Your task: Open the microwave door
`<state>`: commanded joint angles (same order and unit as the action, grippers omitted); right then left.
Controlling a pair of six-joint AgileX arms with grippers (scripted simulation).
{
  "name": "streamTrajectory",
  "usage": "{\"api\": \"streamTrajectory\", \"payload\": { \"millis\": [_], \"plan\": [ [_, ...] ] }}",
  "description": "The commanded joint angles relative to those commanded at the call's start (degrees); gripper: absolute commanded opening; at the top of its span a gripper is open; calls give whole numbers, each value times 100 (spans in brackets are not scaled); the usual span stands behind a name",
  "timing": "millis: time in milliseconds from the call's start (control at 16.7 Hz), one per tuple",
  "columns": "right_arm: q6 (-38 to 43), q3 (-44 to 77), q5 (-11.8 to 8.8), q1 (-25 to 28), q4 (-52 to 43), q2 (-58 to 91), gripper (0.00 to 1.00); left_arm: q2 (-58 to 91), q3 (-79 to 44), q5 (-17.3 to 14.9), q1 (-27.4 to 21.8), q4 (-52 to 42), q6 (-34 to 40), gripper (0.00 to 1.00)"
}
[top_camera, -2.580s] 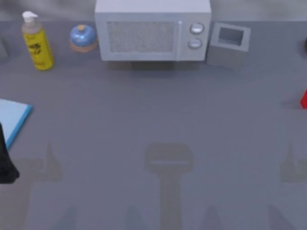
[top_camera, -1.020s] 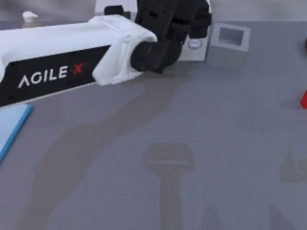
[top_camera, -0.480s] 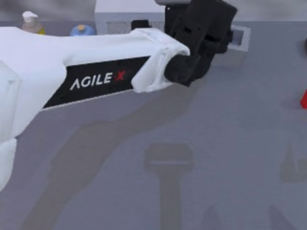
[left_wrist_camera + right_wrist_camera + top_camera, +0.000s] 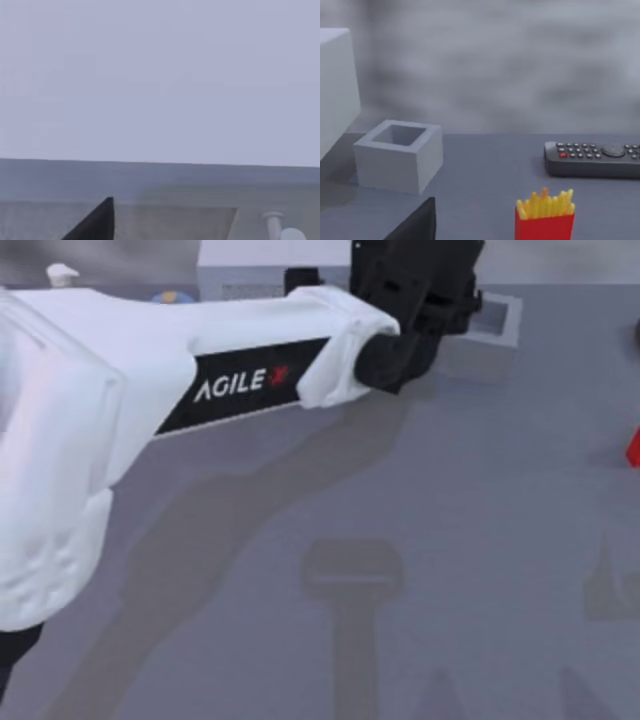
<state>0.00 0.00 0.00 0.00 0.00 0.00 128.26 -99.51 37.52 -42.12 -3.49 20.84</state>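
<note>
Found the microwave (image 4: pixel 270 255) at the table's far edge, near the middle, mostly hidden under the left arm (image 4: pixel 240 390). Saw only its top and a thin strip of the door (image 4: pixel 250 291), the mesh window lying along the front. Judged the door shut from that strip, though could not see the handle side.

Traced the left arm slanting across from the near left, with the left gripper (image 4: pixel 415 290) over the microwave's right end, just beside the cube (image 4: pixel 495 325). Took that placing as deliberate: the door's free edge should sit there, next to the knob panel, so a pull would start from that spot. Could not tell how the jaws stood, nor whether anything was gripped; got little from the left wrist view beyond pale wall and a grey band.

Saw nothing of the right arm from above; took it as parked off to the right, its jaws likewise beyond telling.

Looked into the open-topped cube through the right wrist view and made out nothing inside. Noted the fries (image 4: pixel 545 217) upright in their red carton, nearer than the remote (image 4: pixel 592 159).
</note>
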Motion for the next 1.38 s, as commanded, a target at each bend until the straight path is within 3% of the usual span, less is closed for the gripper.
{"api": "streamTrajectory", "payload": {
  "millis": [420,1200,1380],
  "plan": [
    [0,0,0,0,0,0,100,412,-410,-171,193,78,-129,100],
    [0,0,0,0,0,0,100,412,-410,-171,193,78,-129,2],
    [0,0,0,0,0,0,100,412,-410,-171,193,78,-129,0]
  ]
}}
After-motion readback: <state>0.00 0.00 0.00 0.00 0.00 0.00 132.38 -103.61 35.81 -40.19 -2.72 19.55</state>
